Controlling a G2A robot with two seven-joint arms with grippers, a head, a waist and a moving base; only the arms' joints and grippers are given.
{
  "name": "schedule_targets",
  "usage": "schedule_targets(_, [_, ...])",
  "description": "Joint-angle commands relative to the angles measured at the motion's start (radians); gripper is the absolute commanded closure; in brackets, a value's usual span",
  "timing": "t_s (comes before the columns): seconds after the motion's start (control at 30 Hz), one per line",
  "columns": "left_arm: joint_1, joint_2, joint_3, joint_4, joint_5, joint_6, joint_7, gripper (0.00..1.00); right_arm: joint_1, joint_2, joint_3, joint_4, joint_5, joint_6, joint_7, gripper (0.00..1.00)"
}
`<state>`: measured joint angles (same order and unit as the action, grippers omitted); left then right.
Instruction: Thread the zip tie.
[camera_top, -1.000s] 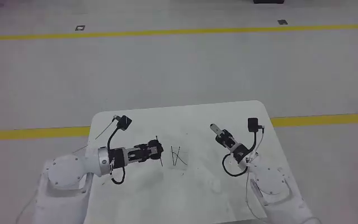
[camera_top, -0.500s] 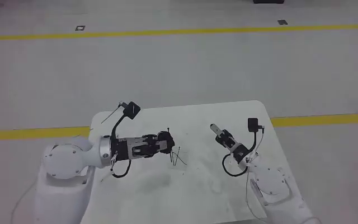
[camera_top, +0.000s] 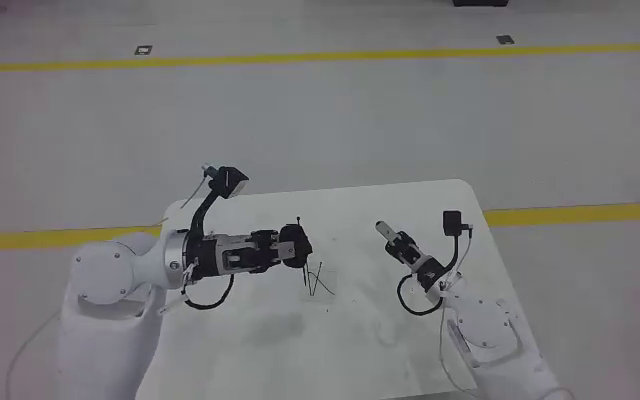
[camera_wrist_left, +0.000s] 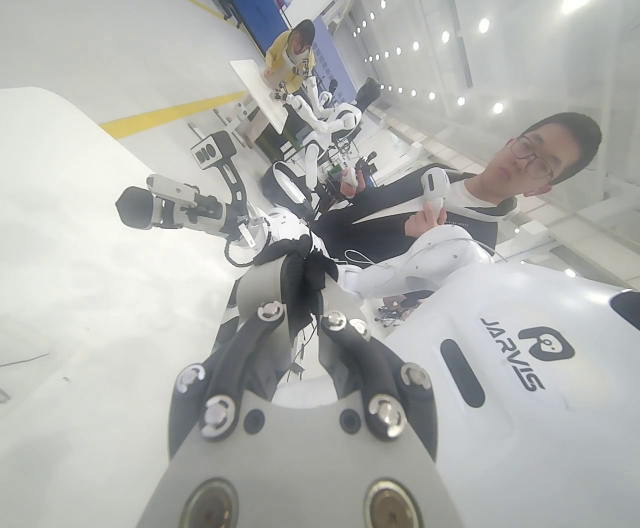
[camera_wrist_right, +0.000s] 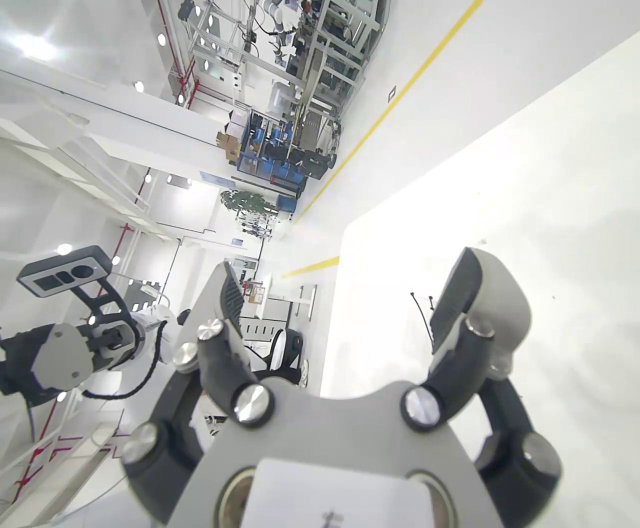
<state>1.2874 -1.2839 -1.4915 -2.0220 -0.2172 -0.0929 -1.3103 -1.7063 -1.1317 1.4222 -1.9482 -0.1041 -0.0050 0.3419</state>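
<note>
My left gripper (camera_top: 296, 243) hovers over the middle of the white table (camera_top: 400, 330), shut on a thin black zip tie (camera_top: 299, 224) whose end pokes out past the fingers. In the left wrist view the black pads (camera_wrist_left: 300, 270) are pressed together. A few loose black zip ties (camera_top: 318, 280) lie crossed on the table just beside and below that gripper; they also show as zip ties (camera_wrist_right: 422, 310) past one finger in the right wrist view. My right gripper (camera_top: 385, 232) is at the right side of the table, open and holding nothing, as the right gripper (camera_wrist_right: 342, 295) shows with its fingers spread wide.
The table's rounded far edge (camera_top: 320, 192) lies behind both arms. A yellow floor line (camera_top: 560, 215) runs past the table. Bare tabletop lies between the two grippers and toward the near edge.
My left gripper has risen from the table and moved right and farther away with the zip tie, its wrist turning. The right arm has not moved.
</note>
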Motion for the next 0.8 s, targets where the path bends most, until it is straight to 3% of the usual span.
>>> schedule_targets(0.0, [0.002,0.000,0.005,0.000,-0.001,0.000,0.010,1.00,0.000,0.000,0.000,0.000,0.000,0.000,0.000,0.00])
schedule_targets(0.1, [-0.009,0.003,0.026,-0.014,-0.015,-0.018,0.032,1.00,0.000,0.000,0.000,0.000,0.000,0.000,0.000,0.00])
schedule_targets(0.23, [-0.062,0.010,0.039,-0.019,-0.035,-0.040,0.035,1.00,0.000,0.000,0.000,0.000,0.000,0.000,0.000,0.00])
schedule_targets(0.77, [-0.064,0.011,0.039,-0.019,-0.031,-0.038,0.036,1.00,0.000,0.000,0.000,0.000,0.000,0.000,0.000,0.00])
